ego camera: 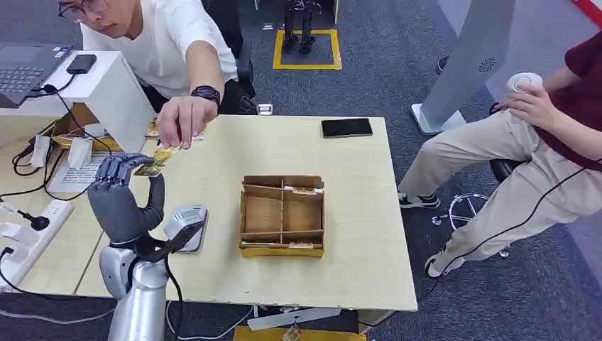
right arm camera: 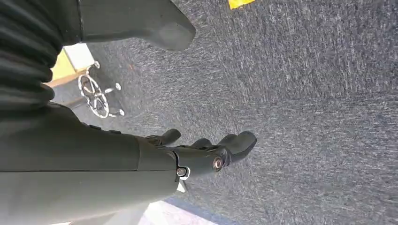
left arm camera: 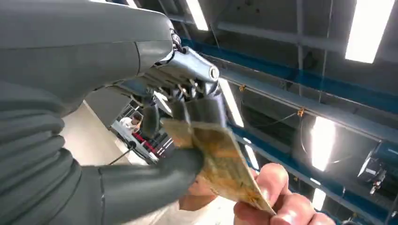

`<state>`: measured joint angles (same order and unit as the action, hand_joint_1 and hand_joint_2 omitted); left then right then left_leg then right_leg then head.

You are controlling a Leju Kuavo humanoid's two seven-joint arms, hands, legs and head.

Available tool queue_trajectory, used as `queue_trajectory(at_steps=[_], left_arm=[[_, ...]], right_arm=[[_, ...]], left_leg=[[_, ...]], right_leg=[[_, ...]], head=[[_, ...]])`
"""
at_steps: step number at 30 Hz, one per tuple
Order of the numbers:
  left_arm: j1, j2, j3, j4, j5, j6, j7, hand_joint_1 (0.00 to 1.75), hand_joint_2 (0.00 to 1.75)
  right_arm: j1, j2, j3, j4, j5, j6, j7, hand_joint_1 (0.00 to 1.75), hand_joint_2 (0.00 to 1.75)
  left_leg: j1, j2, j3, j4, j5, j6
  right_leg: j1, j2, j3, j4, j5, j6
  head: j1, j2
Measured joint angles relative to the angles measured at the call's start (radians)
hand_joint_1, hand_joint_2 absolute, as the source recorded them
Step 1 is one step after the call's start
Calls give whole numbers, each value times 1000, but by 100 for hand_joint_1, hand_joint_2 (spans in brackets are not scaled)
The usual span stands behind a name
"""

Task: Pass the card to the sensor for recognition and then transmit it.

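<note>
At the lower left, the left hand [ego camera: 122,202] is raised, thumb and fingers pinching a yellowish card [ego camera: 151,166]. Just above it, a person's hand [ego camera: 183,121] grips the card's other end. The right hand [right arm camera: 206,152] hangs over carpet, fingers open, holding nothing.

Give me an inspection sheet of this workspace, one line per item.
Surface: pale wooden table.
Job's things: card held by both the left robot hand and a person's hand; grey sensor on the table.
Clutter: wooden divided box, black phone.
Grippers: left robot hand pinches the card; right robot hand hangs over carpet, holding nothing.
Cables: power strip with leads beside the table.
Surroundings: seated person; laptop.
</note>
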<state>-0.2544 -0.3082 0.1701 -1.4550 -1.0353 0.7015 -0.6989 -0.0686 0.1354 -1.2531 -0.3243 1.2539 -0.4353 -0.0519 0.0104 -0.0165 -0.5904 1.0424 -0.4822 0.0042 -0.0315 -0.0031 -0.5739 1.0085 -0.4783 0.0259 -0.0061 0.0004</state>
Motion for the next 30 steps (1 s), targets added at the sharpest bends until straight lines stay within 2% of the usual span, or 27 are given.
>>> queue_trajectory(at_steps=[17,24,30], left_arm=[[0,0,0,-17,-4,0,0,175,175],[1,-1,-1,-25,122,0,-1,175,175],[1,0,-10,-35,183,0,-2,175,175]], right_arm=[[-1,-3,12,3,-8,3,-14,0,175],[-1,-4,13,4,-13,1,-13,0,175],[0,-4,13,5,-17,1,-11,0,175]], left_leg=[[0,0,0,0,0,0],[0,0,0,0,0,0],[0,0,0,0,0,0]], right_leg=[[0,0,0,0,0,0],[0,0,0,0,0,0],[0,0,0,0,0,0]], head=[[0,0],[0,0],[0,0]])
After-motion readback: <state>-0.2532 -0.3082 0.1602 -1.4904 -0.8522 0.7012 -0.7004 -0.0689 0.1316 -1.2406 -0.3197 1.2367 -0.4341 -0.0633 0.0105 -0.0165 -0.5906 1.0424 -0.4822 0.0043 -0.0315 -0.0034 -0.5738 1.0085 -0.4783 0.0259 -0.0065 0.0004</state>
